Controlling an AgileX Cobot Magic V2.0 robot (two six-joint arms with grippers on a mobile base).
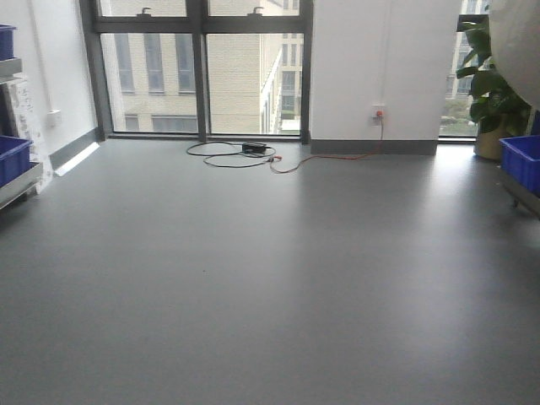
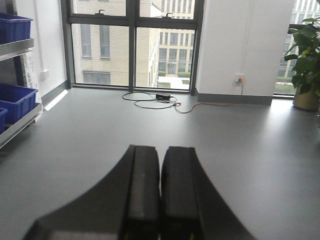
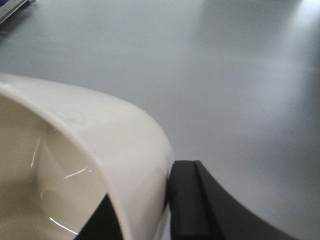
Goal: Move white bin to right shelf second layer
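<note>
the right gripper fingers pinch the white bin wall at 5 o'clock; the left gripper fingers sit pressed together, empty, over the floor.

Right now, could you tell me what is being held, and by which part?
The right gripper holds the white bin by its rim; the left gripper holds nothing.

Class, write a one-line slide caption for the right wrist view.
The right gripper pinches the white bin by its rim, over grey floor.
</note>
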